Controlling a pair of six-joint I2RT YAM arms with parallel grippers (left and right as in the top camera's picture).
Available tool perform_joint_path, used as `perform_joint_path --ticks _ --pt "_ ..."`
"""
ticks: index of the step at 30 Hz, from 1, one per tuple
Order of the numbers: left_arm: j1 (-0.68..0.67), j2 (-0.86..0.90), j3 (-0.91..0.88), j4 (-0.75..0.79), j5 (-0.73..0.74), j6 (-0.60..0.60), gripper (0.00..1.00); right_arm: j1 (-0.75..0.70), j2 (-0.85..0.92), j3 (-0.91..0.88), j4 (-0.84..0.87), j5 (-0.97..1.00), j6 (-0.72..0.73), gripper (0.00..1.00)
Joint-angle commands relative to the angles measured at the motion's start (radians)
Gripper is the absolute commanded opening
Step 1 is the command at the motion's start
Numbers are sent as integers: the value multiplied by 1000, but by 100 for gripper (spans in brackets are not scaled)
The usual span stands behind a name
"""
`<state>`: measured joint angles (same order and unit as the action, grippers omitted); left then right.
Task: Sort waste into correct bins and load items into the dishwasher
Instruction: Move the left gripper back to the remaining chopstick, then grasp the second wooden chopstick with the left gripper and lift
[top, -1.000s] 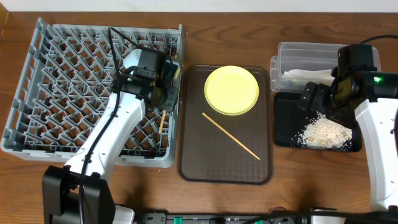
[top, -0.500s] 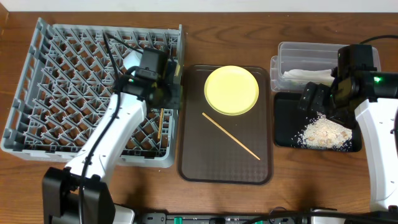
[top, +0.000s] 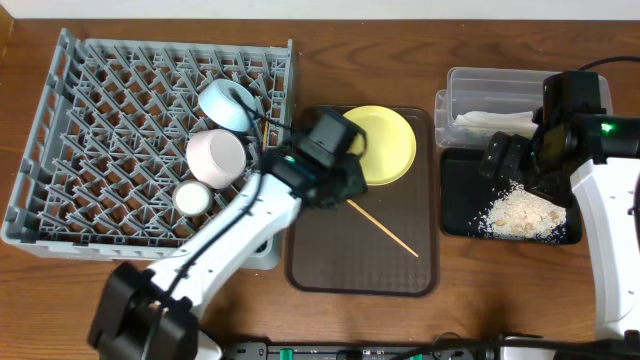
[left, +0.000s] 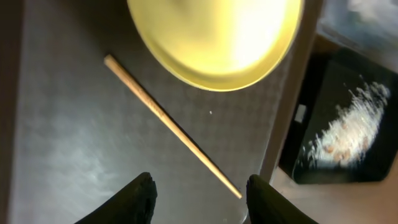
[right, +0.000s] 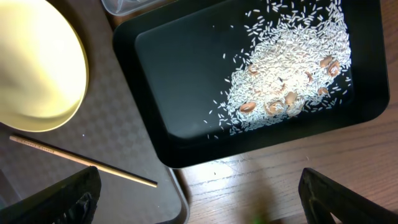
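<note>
My left gripper (top: 343, 190) (left: 202, 186) is open and empty, hovering over the brown serving tray just above one wooden chopstick (top: 385, 228) (left: 171, 124) (right: 81, 160). The yellow plate (top: 385, 145) (left: 217, 37) (right: 31, 62) lies at the tray's far end, partly under my left wrist. The grey dish rack (top: 60, 130) holds the light blue bowl (top: 225, 103), whitish bowl (top: 215, 157) and small white cup (top: 192, 198). My right gripper (top: 503, 160) (right: 199, 199) is wide open and empty over the black tray (top: 455, 195) (right: 155, 93) (left: 311, 155) with the crumbs (top: 520, 212) (right: 292, 68) (left: 348, 130). The napkin (top: 490, 122) lies in the clear tub (top: 480, 80). The wrapper is out of view, and the second chopstick is in the rack.
The brown serving tray (top: 330, 270) (left: 56, 124) (right: 124, 124) sits between the rack and the two bins. Bare wooden table (top: 480, 290) (right: 280, 180) lies in front of the black tray and along the front edge.
My left arm has swung right from the rack's right edge to over the brown tray, uncovering the bowls and cup in the rack. The right arm has not moved.
</note>
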<state>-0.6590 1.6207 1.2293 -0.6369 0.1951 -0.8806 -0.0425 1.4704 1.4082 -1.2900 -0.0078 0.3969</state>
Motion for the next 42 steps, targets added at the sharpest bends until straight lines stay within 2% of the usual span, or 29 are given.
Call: perform_joint_path --ticks 1,12,27,42 --pt "-46 47 19 7 -134 -198 50 -10 -18 3 -1 -1 -13 99" --pt "-93 210 19 53 -150 -337 49 -10 -18 3 -1 -1 -13 99" --pt "-104 329 19 71 -132 -356 45 -10 -18 3 0 -1 -13 99" --pt "-131 349 19 74 -132 -366 45 -10 -18 3 2 -1 -13 99"
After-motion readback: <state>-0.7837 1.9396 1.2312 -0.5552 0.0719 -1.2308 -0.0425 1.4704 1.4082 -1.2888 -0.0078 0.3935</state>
